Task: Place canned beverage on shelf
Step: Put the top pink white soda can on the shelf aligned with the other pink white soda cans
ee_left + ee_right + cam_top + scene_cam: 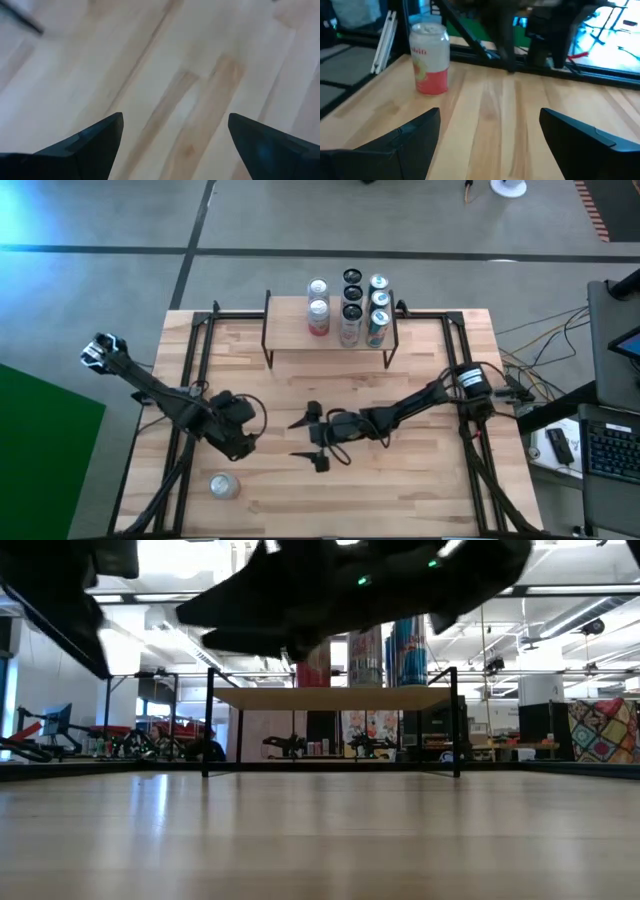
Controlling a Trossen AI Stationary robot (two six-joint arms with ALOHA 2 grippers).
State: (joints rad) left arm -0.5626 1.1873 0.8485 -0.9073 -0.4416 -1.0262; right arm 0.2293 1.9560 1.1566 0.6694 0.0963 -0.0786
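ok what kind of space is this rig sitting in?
Looks like a robotics lab or workshop, probably an open-plan one. The slatted wooden table stands on bare grey floor with loose cables beside it, a keyboard sits at the right edge, and the low view shows benches with equipment under ceiling strip lights.

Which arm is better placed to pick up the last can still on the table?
Probably left. The open left gripper sits close to the upright red-and-white can near the wooden table front. The open right gripper is mid-table, farther away, though its wrist view faces the can.
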